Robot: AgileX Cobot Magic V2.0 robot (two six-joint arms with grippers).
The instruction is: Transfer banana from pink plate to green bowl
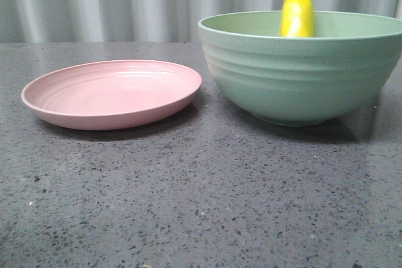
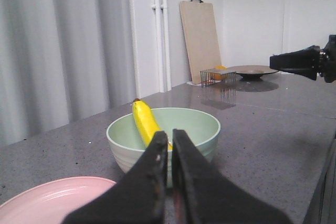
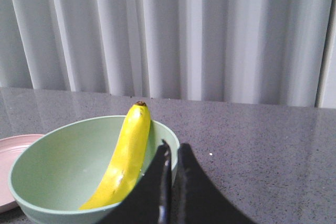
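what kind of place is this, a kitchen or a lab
Probably a kitchen-style test setup, not a home kitchen. A speckled grey stone-look counter holds the pink plate and the green bowl with the banana in it; a wooden cutting board leans on the wall, and pale curtains hang behind.

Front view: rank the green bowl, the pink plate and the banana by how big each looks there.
1. green bowl, widest and tallest.
2. pink plate, nearly as wide but shallow.
3. banana, smallest, though only its tip shows above the bowl's rim, so its full size is hidden.
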